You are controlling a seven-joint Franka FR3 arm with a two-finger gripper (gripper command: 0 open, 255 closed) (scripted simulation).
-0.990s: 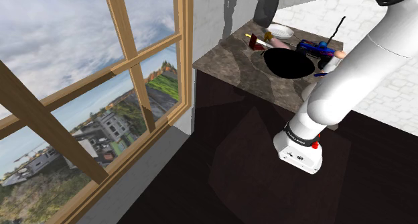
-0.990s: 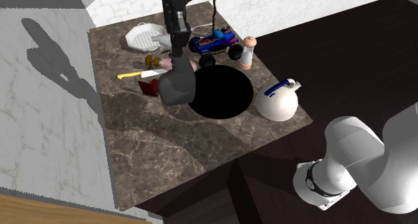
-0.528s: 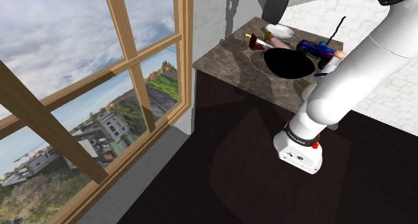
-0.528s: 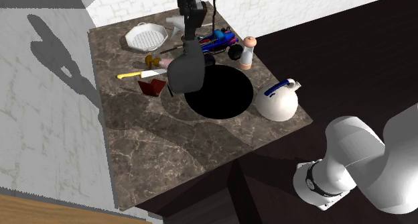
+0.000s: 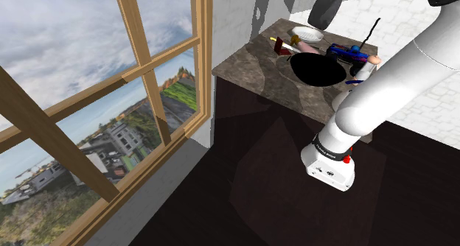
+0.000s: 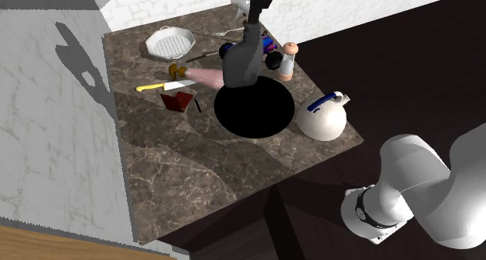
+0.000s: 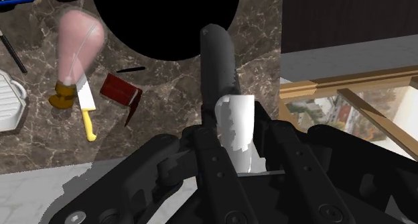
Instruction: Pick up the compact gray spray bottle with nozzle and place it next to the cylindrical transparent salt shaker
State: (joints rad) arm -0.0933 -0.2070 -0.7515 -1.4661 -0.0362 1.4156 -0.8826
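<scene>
My gripper (image 7: 234,132) was closed tight on the gray spray bottle (image 6: 241,60). The bottle hung in the air over the far rim of the black sink hole (image 6: 255,110). So I judged the pick was done and I was on the carry. Next I should bring it to a bare bit of counter (image 6: 195,169) just beside the salt shaker (image 6: 289,62), keep off the blue toy car (image 6: 269,42), lower it and let go. A second ago the bottle hung lower, near the red thing (image 6: 176,101). Now it was higher and closer to the shaker.

toy car (image 6: 272,58) just beside salt shaker (image 6: 289,62), bare counter (image 6: 305,86) (toward kettle (image 6: 322,120))
</scene>
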